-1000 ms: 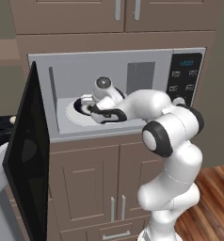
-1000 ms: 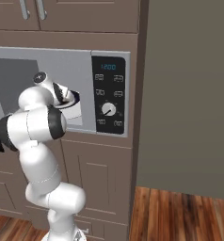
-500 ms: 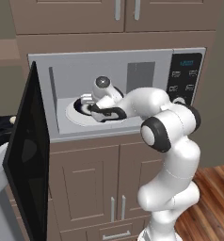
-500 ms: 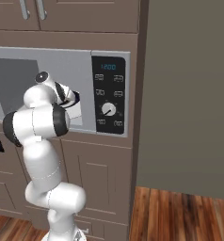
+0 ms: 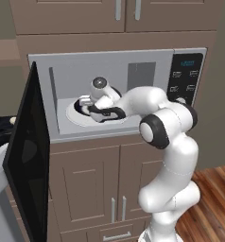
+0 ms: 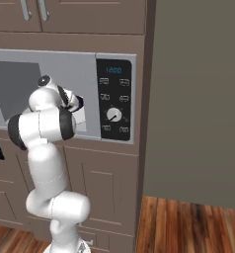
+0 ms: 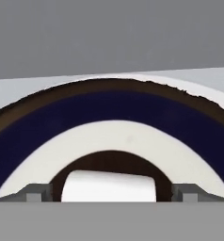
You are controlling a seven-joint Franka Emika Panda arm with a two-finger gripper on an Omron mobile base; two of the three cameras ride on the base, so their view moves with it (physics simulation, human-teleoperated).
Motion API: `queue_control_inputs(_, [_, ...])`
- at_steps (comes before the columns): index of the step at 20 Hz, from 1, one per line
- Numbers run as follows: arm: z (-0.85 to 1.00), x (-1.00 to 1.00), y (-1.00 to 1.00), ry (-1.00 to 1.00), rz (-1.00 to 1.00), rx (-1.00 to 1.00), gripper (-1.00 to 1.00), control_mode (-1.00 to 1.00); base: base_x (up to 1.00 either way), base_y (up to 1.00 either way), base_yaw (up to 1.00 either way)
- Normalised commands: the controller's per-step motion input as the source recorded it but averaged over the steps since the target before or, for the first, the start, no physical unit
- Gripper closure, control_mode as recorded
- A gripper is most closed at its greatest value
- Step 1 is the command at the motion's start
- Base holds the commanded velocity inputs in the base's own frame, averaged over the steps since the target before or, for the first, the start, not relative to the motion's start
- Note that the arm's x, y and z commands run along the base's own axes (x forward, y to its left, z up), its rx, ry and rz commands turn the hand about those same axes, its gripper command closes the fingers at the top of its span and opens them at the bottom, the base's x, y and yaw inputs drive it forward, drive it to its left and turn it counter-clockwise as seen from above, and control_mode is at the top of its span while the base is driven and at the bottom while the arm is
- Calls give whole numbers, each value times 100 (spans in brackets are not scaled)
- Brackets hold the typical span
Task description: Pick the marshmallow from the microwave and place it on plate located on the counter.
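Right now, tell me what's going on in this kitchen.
The white robot arm reaches into the open microwave, its door swung wide to the left. The gripper is open and hangs low over a dish with a navy rim on the white turntable. The marshmallow lies in the dish's brown centre, between the two fingertips. Nothing is gripped yet.

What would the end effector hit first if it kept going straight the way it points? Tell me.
Most likely the marshmallow, which lies between the open end effector's fingertips in the brown centre of the navy-rimmed dish. How much gap remains is unclear.
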Motion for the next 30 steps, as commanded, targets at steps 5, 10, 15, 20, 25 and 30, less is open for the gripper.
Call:
queue_control_inputs(5, [-1, 18, 1, 0, 0, 0, -100, -100, 0, 0, 0])
queue_control_inputs(10, [-27, 2, 0, 0, 0, 0, 100, -100, 0, 0, 0])
queue_control_inputs(15, [-27, 0, 0, 1, 0, 0, 100, -100, 0, 0, 0])
queue_control_inputs(20, [-7, -19, 0, 0, 0, 0, 100, -100, 0, 0, 0])
queue_control_inputs(25, [-2, -51, -8, -1, 0, 0, 100, -100, 0, 0, 0])
queue_control_inputs(30, [23, -100, -37, 0, 0, 0, 100, -100, 0, 0, 0])
